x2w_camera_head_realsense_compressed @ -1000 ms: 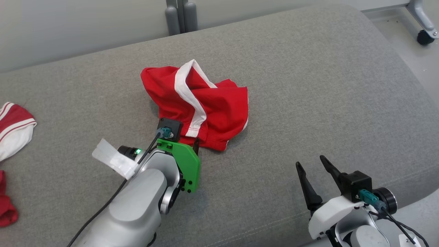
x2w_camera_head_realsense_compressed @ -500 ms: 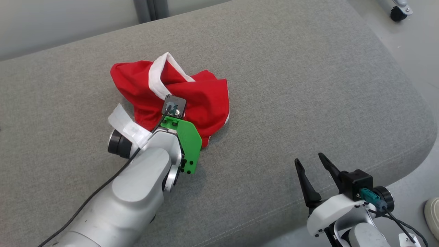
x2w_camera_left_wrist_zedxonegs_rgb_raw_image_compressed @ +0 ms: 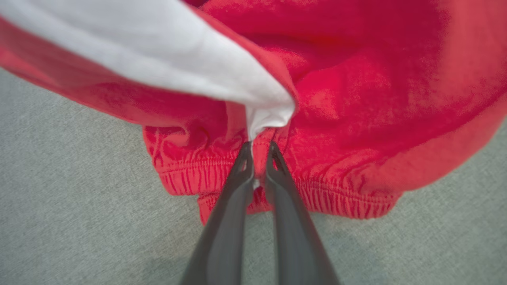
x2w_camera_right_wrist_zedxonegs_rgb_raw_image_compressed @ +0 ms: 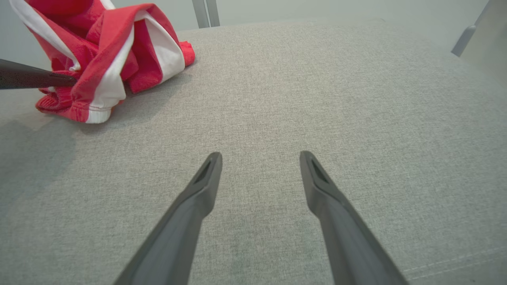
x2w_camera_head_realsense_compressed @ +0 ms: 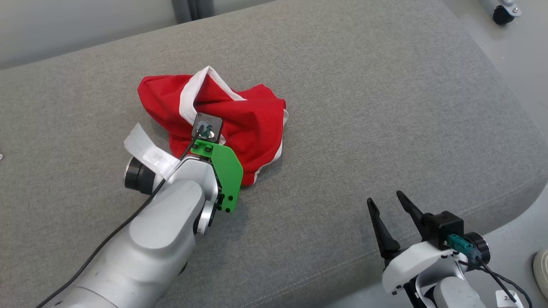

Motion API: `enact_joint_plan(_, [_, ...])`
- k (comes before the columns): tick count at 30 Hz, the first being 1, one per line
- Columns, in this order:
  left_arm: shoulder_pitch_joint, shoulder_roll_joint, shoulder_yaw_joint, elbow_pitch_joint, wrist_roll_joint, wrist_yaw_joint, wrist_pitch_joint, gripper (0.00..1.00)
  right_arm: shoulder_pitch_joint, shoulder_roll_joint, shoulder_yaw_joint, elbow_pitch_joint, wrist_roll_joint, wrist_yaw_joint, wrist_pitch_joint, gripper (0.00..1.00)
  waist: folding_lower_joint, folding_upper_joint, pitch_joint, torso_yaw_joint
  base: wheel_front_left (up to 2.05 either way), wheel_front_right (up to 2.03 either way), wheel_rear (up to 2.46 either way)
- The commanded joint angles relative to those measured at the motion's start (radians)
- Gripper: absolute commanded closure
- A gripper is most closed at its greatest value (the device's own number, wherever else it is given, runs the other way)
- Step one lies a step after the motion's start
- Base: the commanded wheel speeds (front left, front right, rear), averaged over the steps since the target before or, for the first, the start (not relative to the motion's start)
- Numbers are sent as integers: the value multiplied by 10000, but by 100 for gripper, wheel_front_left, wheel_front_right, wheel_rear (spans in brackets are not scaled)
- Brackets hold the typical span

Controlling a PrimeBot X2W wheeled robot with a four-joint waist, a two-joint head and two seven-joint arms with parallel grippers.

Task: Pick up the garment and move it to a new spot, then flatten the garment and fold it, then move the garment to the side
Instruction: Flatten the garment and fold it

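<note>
A red garment (x2w_camera_head_realsense_compressed: 252, 124) lies crumpled on grey cushion (x2w_camera_head_realsense_compressed: 385, 107), left arm (x2w_camera_head_realsense_compressed: 167, 222) over it, right gripper (x2w_camera_head_realsense_compressed: 385, 198) spread

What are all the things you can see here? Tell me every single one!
red cloth garment with white stripes: one, red and white, crumpled on the middle of the cushion
grey fabric cushion: one, grey, under the garment
black caster wheel: one, black, on the floor at the far right
grey upright posts: at least two, grey, behind the cushion
left claw: one, dark, pinched shut on the garment's elastic edge
right claw: one, dark, open, over bare cushion
</note>
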Motion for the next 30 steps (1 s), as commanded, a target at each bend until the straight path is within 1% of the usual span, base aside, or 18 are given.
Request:
enact_joint_plan(1, [75, 88, 87, -80, -36, 71, -162, 100, -62, -12, 6, 43, -52, -7, -43, 0, 0, 0, -146, 130, 0, 0, 0])
enact_joint_plan(6, [203, 283, 362, -339, -131, 210, -752, 100, 54, -14, -4, 56, -158, -7, 66, 0, 0, 0, -499, 350, 0, 0, 0])
enact_joint_plan(9, [224, 524, 655, -580, -195, 455, -1171, 100, 177, -14, -24, 23, -217, -7, 121, 0, 0, 0, -721, 504, 0, 0, 0])
enact_joint_plan(12, [336, 911, 951, -821, -253, 688, -1476, 100, 273, -12, -60, -28, -290, -7, 179, 0, 0, 0, -938, 648, 0, 0, 0])
enact_joint_plan(18, [473, 1887, 1364, -1175, -269, 957, -1667, 100, 415, -14, -2, -162, -341, -7, 346, 0, 0, 0, -1189, 763, 0, 0, 0])
enact_joint_plan(19, [473, 1887, 1364, -1175, -269, 957, -1667, 100, 415, -14, -2, -162, -341, -7, 346, 0, 0, 0, -1189, 763, 0, 0, 0])
enact_joint_plan(24, [664, 2667, 1461, -1241, -194, 1052, -1531, 100, 405, -14, 9, -296, -318, -7, 408, 0, 0, 0, -1171, 715, 0, 0, 0])
enact_joint_plan(27, [765, 3131, 1405, -1175, -80, 1010, -1493, 100, 426, -12, -61, -367, -349, -7, 416, 0, 0, 0, -1068, 651, 0, 0, 0])
enact_joint_plan(30, [719, 3459, 1254, -1067, 131, 913, -1467, 100, 376, -12, -93, -418, -348, -7, 411, 0, 0, 0, -913, 605, 0, 0, 0])
